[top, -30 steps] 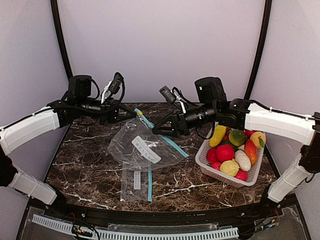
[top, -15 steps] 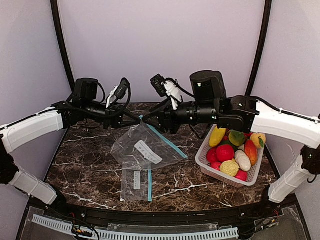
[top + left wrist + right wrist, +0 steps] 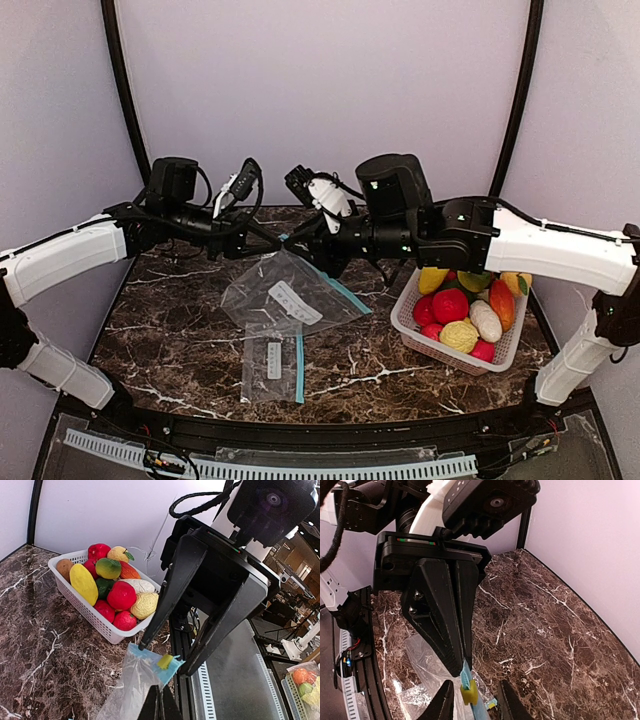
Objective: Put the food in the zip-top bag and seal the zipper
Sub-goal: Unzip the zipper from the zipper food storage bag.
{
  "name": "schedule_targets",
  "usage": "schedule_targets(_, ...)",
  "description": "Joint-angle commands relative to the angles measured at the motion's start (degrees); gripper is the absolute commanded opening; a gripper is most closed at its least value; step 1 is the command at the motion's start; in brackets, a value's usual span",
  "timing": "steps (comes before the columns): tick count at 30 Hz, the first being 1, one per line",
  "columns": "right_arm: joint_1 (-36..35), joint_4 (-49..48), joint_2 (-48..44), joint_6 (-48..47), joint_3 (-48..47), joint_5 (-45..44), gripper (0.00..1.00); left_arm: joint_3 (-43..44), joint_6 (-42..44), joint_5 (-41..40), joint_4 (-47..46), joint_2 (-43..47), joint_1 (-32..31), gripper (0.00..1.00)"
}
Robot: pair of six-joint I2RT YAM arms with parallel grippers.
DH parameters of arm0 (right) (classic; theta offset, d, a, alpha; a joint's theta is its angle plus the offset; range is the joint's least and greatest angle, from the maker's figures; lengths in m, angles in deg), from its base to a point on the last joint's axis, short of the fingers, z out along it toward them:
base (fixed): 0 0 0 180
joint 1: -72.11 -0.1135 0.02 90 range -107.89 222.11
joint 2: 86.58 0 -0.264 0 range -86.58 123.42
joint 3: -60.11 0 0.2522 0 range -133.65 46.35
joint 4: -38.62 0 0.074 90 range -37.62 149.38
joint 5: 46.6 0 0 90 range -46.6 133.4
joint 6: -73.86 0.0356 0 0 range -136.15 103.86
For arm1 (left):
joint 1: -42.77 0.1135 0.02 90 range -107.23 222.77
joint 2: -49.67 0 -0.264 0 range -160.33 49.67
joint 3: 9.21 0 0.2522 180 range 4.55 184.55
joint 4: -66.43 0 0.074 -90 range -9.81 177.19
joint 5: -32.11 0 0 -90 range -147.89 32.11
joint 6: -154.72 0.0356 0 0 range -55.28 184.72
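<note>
Basket [image 3: 430, 345] numbers one, plus one raised bag [image 3: 290, 296] and one flat bag [image 3: 272, 366].

Soft, even light fills the top view. The pale walls [image 3: 320, 90] glow lavender, and the marble table [image 3: 180, 340] carries only faint, blurred shadows. The black poles [image 3: 125, 90] bow outward at the left and right edges, a wide-lens bend. The zip-top bag [image 3: 285, 300] shows a milky sheen. In the left wrist view the upper left is nearly washed out, the right gripper [image 3: 164, 659] at centre is a black mass with little detail, and the right edge is dimmer and soft. In the right wrist view the left gripper [image 3: 460, 670] is likewise dark, and the fingertips [image 3: 442, 705] at the bottom edge are blurred.
</note>
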Motion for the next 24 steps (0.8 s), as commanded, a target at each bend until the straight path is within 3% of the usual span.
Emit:
schedule_targets(1,-0.5,-0.2,0.2,-0.3,-1.1,-1.6,0.28,0.9,1.2,0.2,1.4,0.7,-0.6,0.01)
schedule_targets(24,-0.5,1.0,1.9,-0.3,-1.6,-0.1,0.21,1.3,1.5,-0.3,2.7,0.5,-1.0,0.01)
